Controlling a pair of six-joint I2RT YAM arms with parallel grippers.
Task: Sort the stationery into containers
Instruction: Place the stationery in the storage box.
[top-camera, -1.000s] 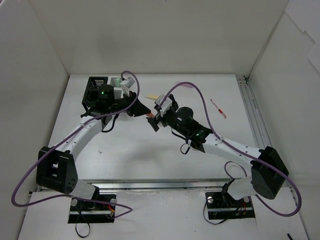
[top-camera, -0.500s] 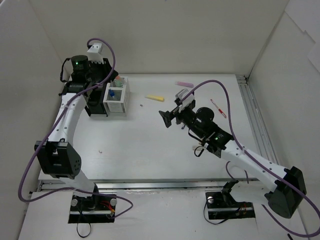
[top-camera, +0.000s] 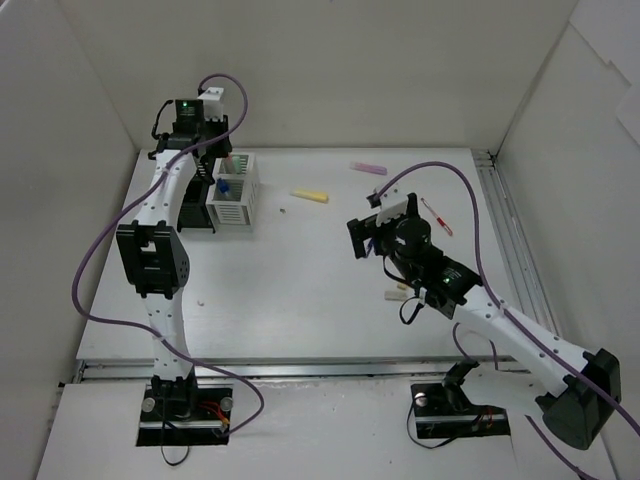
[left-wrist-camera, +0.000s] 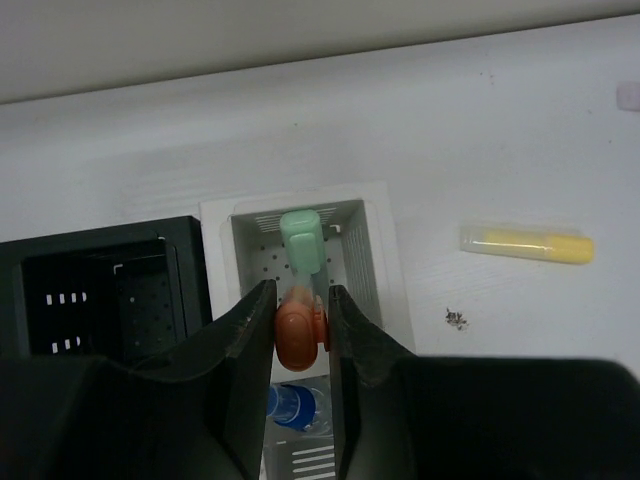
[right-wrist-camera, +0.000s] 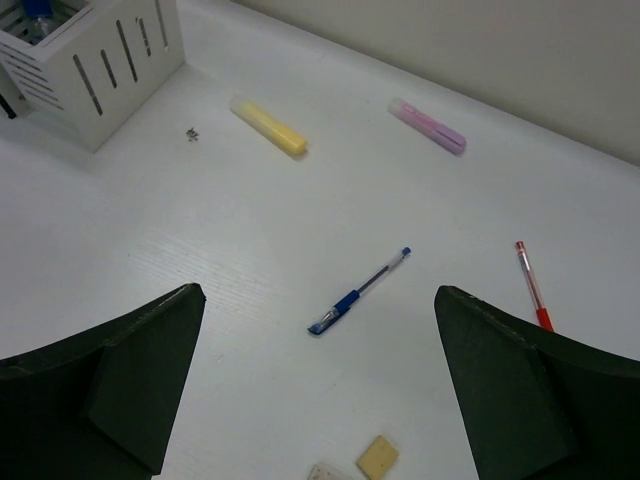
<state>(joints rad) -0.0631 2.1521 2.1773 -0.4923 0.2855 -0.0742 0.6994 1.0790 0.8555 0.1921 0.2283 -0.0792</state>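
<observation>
Clenching the orange-capped highlighter (left-wrist-camera: 300, 338) in the left pincer (left-wrist-camera: 300, 298) over the white container (left-wrist-camera: 386, 250). Might snag on the green-capped highlighter (left-wrist-camera: 303, 238) inside if let go askew. Hovering with the right pincer (right-wrist-camera: 318, 300) released above the blue pen (right-wrist-camera: 362, 291) on the surface (right-wrist-camera: 230, 240).

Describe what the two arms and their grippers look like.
The left arm and right arm share one build: white links between blocky black joints. A loose purple cable trails along each, and a small green light glows near each wrist. The left gripper and right gripper have broad, matt black fingers.
</observation>
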